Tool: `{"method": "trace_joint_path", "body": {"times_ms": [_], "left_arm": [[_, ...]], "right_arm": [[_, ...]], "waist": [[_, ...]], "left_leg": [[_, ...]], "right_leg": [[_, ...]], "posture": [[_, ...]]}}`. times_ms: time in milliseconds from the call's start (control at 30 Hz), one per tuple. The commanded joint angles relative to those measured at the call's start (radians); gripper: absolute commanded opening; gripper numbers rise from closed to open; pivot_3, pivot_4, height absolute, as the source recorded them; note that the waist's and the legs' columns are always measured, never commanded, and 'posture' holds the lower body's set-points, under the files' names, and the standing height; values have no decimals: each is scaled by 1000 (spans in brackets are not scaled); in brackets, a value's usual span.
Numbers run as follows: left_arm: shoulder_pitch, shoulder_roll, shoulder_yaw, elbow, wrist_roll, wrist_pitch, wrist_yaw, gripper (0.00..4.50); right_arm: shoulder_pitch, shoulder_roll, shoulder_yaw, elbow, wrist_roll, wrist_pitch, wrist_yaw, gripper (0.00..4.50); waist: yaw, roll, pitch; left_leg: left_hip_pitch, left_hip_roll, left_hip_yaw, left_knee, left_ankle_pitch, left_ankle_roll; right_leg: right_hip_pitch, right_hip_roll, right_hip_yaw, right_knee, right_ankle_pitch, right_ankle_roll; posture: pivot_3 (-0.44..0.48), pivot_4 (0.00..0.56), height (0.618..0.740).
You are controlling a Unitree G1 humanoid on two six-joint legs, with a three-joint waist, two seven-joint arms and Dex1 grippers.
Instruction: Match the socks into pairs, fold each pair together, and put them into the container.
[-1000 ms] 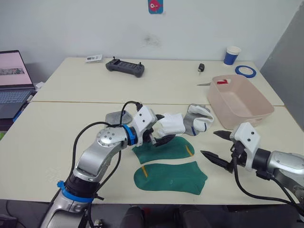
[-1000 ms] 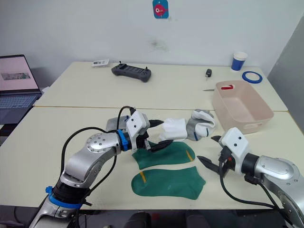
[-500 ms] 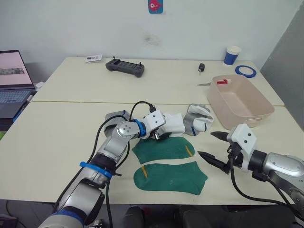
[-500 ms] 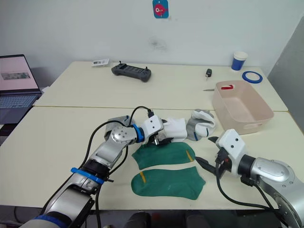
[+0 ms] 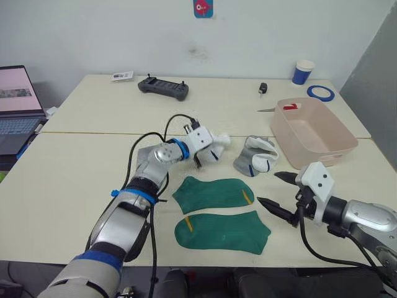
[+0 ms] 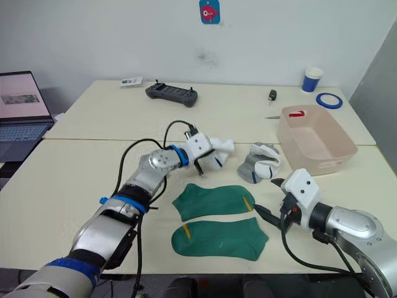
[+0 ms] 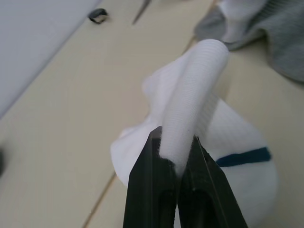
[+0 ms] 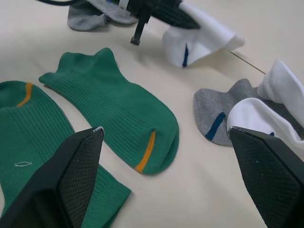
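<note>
Moved since a second ago: left gripper has closed on the white sock and carried it away from the upper green sock, further back along the tabletop; right gripper has barely shifted.
Nearest green sock: lower green sock lies flat near the front edge, its yellow mark toward the robot's left.
Second green sock: upper green sock lies flat just behind the first, its yellow mark toward the right; the two are close, edges nearly touching.
Right fingers: spread wide, holding nothing, low over the tabletop just right of the green socks.
Left fingers: pinched on a fold of the white sock, which hangs from them with its dark-blue mark showing; the left wrist view shows the ribbed cloth clamped between the two black fingers.
Grey and white heap: a grey sock with a blue mark lies bunched with another white sock, between the held sock and the bin.
Other grey sock: a second grey sock lies flat behind the left arm, partly hidden.
Bin: the pink bin stands at the right, with no socks inside.
Far side: a black controller, a blue-and-white cup and a roll of blue tape rest on the tabletop; a laptop sits at far left.
</note>
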Motion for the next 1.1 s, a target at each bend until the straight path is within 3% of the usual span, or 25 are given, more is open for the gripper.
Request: {"method": "trace_joint_path", "body": {"times_ms": [33, 133, 167, 367, 500, 600, 833, 1100], "left_arm": [[-3, -27, 33, 62, -8, -24, 10, 6], [15, -28, 68, 52, -60, -14, -84, 6], [22, -20, 72, 38, -62, -18, -99, 484], [119, 78, 112, -174, -113, -18, -226, 2258], [289, 211, 157, -473, -244, -21, -430, 3465], [380, 325, 163, -603, -255, -81, -521, 4389], [509, 510, 139, -706, -276, -143, -714, 4477], [526, 469, 41, -736, -220, -196, -783, 4477]], "right_arm": [[-21, 3, -5, -29, 4, -6, -5, 4500], [-26, 4, -2, -29, 5, -4, -6, 4500], [-28, 5, -2, -29, 6, -3, -6, 4500], [-20, 5, -5, -41, 11, 3, -9, 4500], [-14, 1, 16, -39, -6, -33, 14, 4500], [-17, -13, 28, -34, -19, -53, 42, 4500], [-14, -77, 76, -18, -56, -91, 123, 4500], [-34, -73, 91, -7, -64, -89, 135, 4500]], "waist": [[0, 0, 0], [0, 0, 0], [0, 0, 0], [-3, 0, 0], [-7, 1, 0], [-2, 1, 0], [2, 1, 0], [2, 1, 0]], "left_leg": [[0, 0, 0, 0, 0, 0], [0, 0, 0, 0, 0, 0], [0, 0, 0, 0, 0, 0], [0, 1, 0, 0, 0, 0], [1, 2, 0, -1, 0, 0], [1, 3, 0, -1, 0, 0], [2, 1, 1, 0, 0, 0], [1, 2, 1, 0, 0, 0]], "right_leg": [[0, 0, 0, 0, 0, 0], [0, 0, 0, 0, 0, 0], [0, 0, 0, 0, 0, 0], [0, 0, 0, 1, 0, 0], [0, 1, 0, 2, 0, 0], [0, 1, -1, 2, 0, 0], [1, -2, 0, 2, 0, -1], [0, -1, -1, 2, 0, -2]], "posture": [[0, 150, 740], [0, 150, 740], [0, 150, 740], [0, 150, 740], [0, 150, 740], [0, 150, 740], [0, 150, 740], [0, 150, 740]]}}
